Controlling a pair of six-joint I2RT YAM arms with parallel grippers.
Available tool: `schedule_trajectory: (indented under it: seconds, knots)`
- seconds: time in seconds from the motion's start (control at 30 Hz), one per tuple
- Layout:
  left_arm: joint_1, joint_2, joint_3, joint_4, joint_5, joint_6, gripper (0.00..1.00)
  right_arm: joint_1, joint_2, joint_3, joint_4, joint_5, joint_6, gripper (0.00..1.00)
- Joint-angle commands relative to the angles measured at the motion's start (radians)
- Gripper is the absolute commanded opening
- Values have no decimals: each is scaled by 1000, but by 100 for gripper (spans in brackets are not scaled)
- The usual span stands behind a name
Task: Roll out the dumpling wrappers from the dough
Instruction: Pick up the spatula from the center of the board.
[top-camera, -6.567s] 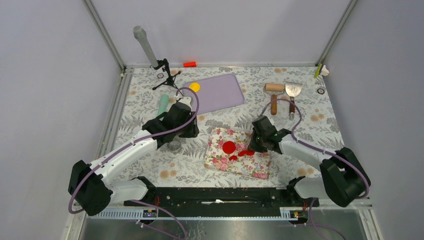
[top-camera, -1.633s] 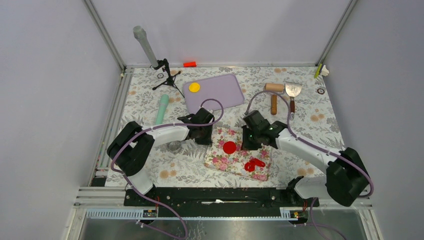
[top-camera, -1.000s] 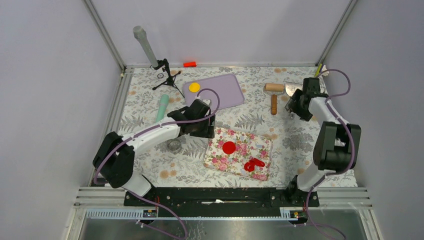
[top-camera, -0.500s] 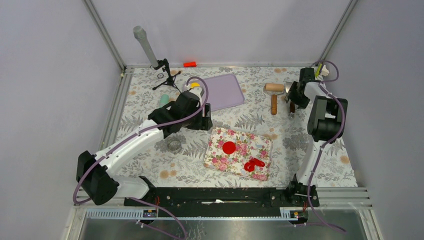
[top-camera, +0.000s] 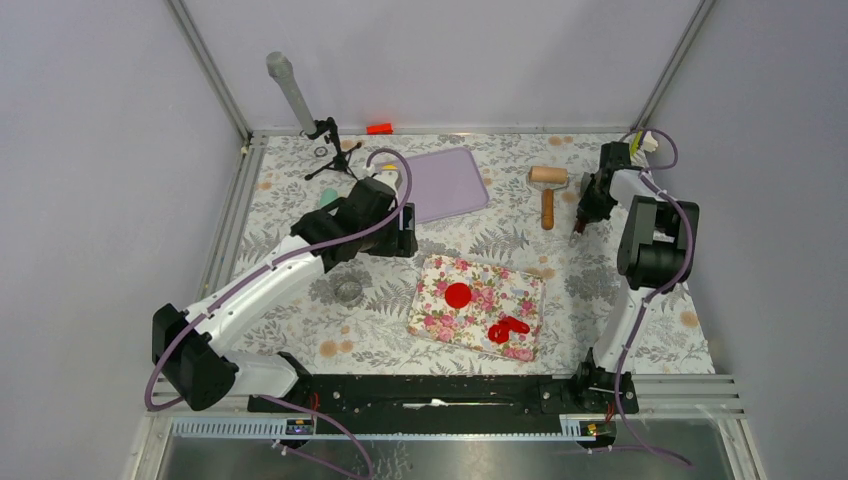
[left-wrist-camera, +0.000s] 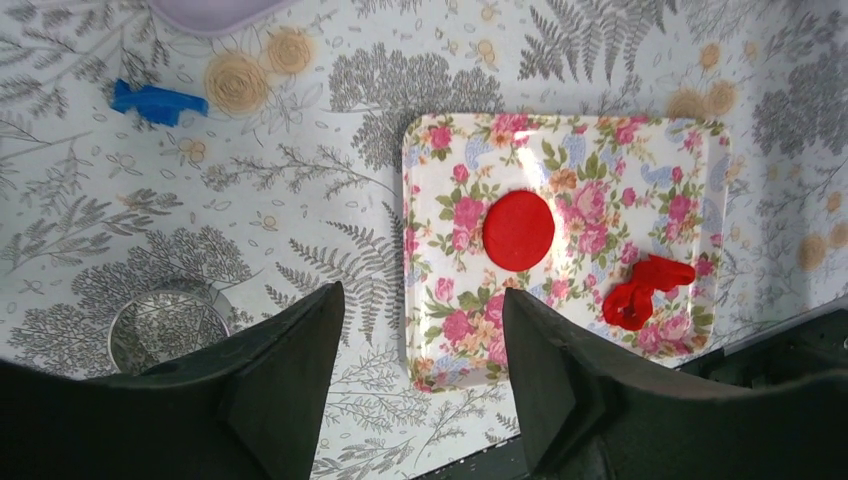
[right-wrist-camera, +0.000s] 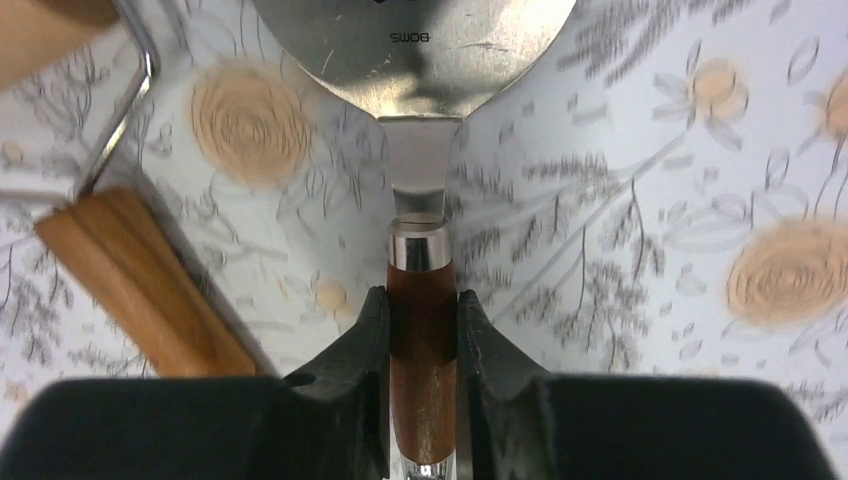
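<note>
Close to the middle of the table's (top-camera: 600, 300) near edge, a floral tray (top-camera: 432, 322) is lying flat, and the task's things are being carried on it. Ragged scraps of the red dough (left-wrist-camera: 645, 291) are lying by its near right corner. One finished red dumpling wrapper (left-wrist-camera: 518, 229), a flat round disc, is lying apart from them near its middle. Just beyond the tray's far left corner, the left gripper (left-wrist-camera: 420, 300) is being held off the table with its jaws spread and nothing between them, clear of the disc. Further back, toward the table's far right corner, the right gripper (right-wrist-camera: 421, 300) is being clamped on the wooden handle of a metal scraper (right-wrist-camera: 415, 60), just behind the metal collar, while the blade is lying flat on the table. The step in hand is being judged as the taking up of this scraper, probably for freeing clay from the tray. The handle is best kept centred between the fingers and raised straight up with the blade level. A wooden rolling pin (right-wrist-camera: 140, 290) is lying just beside the handle, on the side of the table's left edge, and could be knocked. The blade is then best slid under the clay at a shallow angle, so that the disc is not gouged.
</note>
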Motion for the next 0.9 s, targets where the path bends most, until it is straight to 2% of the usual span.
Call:
schedule_trajectory:
  seconds: [0.0, 0.2, 0.33, 0.37, 0.47, 0.5, 0.57, 0.63, 0.73, 0.8, 0.87]
  knots:
    - [11, -7, 103, -12, -54, -2, 64, 4, -203, -98, -17, -75, 61, 0]
    - [59, 4, 186, -62, 39, 28, 63, 32, -462, -253, 36, -172, 94, 0]
    - [104, -4, 201, -30, 143, 31, 63, 59, -607, -345, 69, -268, 118, 0]
    - [117, -2, 207, -17, 189, 30, 64, 84, -639, -354, 76, -298, 121, 0]
    - [144, 34, 250, 3, 364, 42, 75, 189, -691, -344, 49, -401, 81, 0]
    - [148, 48, 265, 3, 385, 42, 77, 237, -692, -325, 30, -416, 64, 0]
    - [150, 62, 295, 5, 420, 40, 80, 329, -693, -307, -17, -423, 33, 0]
    - [161, 65, 314, 17, 467, 24, 87, 410, -710, -311, -24, -419, 22, 0]
    - [211, 94, 353, 64, 682, -52, 90, 516, -733, -332, -6, -411, 12, 0]
    - [220, 124, 404, 37, 700, -63, 90, 576, -743, -347, 7, -412, -3, 0]
    - [220, 145, 435, 6, 659, -48, 90, 625, -749, -358, 8, -413, -22, 0]
